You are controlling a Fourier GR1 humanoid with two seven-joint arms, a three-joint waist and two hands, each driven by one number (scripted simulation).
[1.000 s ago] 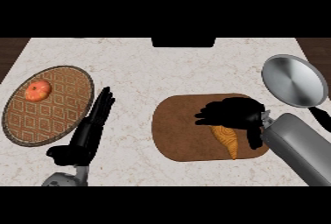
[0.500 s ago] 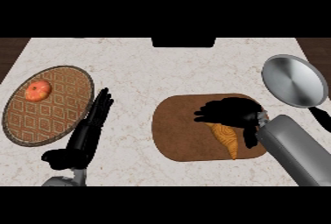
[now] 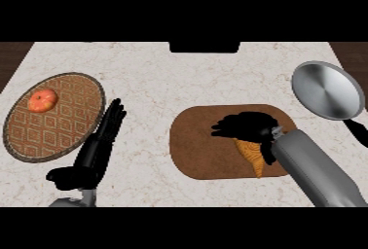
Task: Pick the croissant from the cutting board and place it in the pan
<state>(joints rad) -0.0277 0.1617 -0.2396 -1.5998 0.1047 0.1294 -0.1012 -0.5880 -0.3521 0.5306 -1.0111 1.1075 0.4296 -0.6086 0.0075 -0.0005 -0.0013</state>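
Croissant on cutting board is judged light, soft, flaky; best taken mid-body. Right hand is curled over its top; left hand rests spread.

I have one view only, from my head, looking steeply down onto the counter, so its top fills the picture and my forearms come in from the lower edge. It stands far enough off to take in the patterned mat at the left, the cutting board at the middle and the pan at the right together.
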